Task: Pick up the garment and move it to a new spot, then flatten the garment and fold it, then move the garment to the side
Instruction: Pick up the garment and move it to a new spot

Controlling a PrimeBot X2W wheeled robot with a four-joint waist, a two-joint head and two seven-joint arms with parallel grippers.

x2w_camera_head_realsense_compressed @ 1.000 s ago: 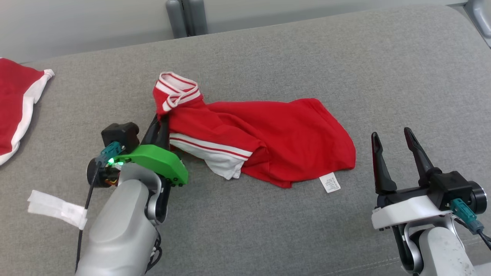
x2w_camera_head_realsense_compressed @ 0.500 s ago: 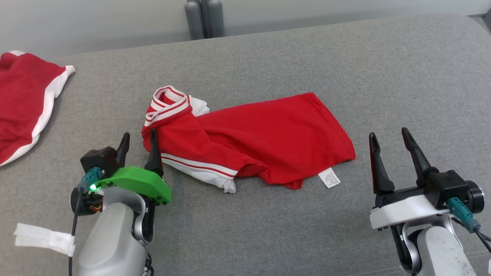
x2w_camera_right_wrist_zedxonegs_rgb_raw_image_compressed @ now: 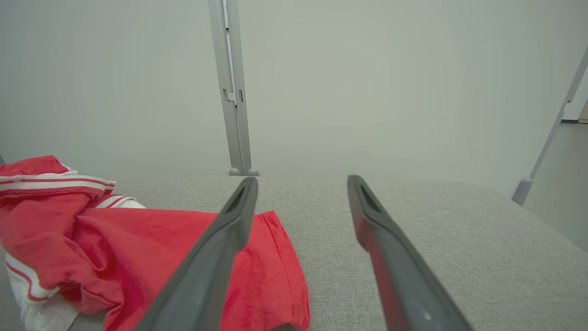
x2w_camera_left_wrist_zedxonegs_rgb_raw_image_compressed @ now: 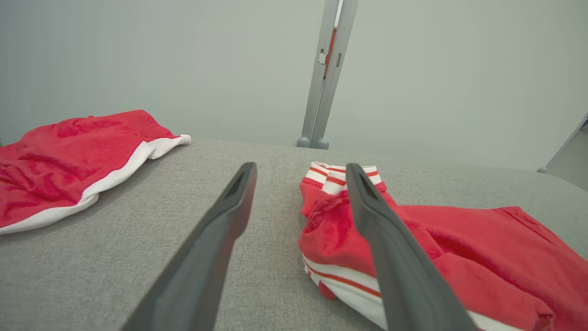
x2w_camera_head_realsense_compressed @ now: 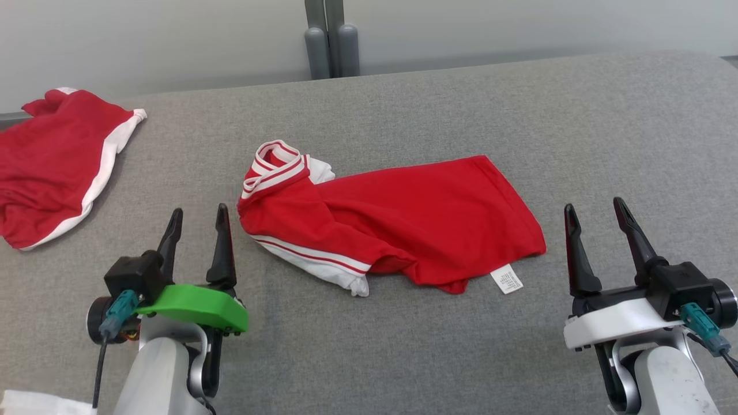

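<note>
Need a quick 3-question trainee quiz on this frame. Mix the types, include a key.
1. True or false: the left gripper is shut on the red shirt.
2. The shirt's white label lies nearest: A) the right gripper; B) the left gripper; C) neither, it is tucked out of sight.
3. Fill in: besides the shirt, a second red garment lies toward the robot's ___.
Key: 1 false; 2 A; 3 left.
</note>
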